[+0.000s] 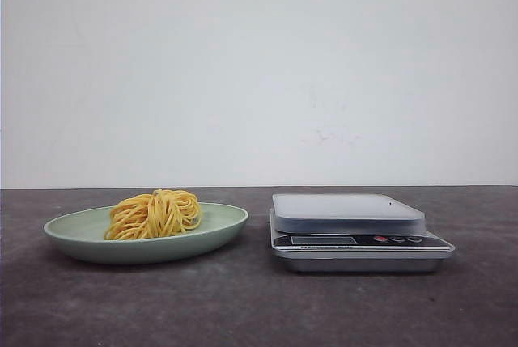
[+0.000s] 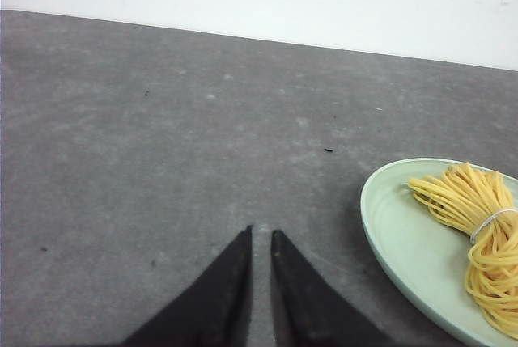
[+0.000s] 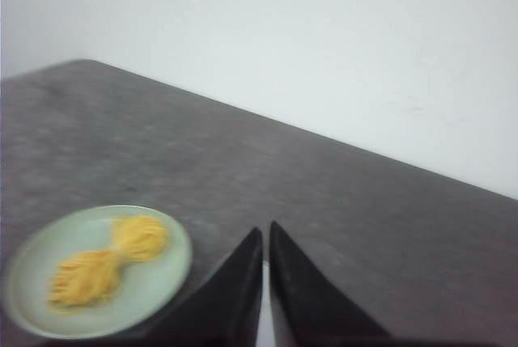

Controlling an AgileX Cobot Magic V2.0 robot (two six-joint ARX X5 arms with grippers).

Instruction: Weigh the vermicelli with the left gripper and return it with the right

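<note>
Vermicelli (image 1: 154,213), a small round nest of thin yellow noodle strands wound in loops, lies in a shallow pale green oval plate (image 1: 210,236) on the left half of the dark grey, speckled desk (image 1: 243,298). The nest rests toward the middle of the plate, and its loops rise above the rim. In the left wrist view a thin pale band (image 2: 489,222) cinches the strands partway along the bundle.

Just to the right of the plate, apart from it, stands a silver digital kitchen scale (image 1: 356,242) with a flat, pale grey rectangular weighing platform (image 1: 346,205) on top. Its dark front panel carries a small display (image 1: 324,240) and a row of buttons, one of them red (image 1: 380,239). The display is too small to read. Behind the desk runs a plain white wall (image 1: 259,64).

Neither arm appears in the front view. The left pincer (image 2: 261,238) shows in its own wrist view as two black pointed fingers nearly meeting, with only a narrow slit between the tips and nothing held; it hangs over bare desk beside the plate's rim. The right pincer (image 3: 265,234) looks the same in its blurred wrist view: black fingers drawn almost together, nothing held, above the desk, with the plate and vermicelli off to one side.
</note>
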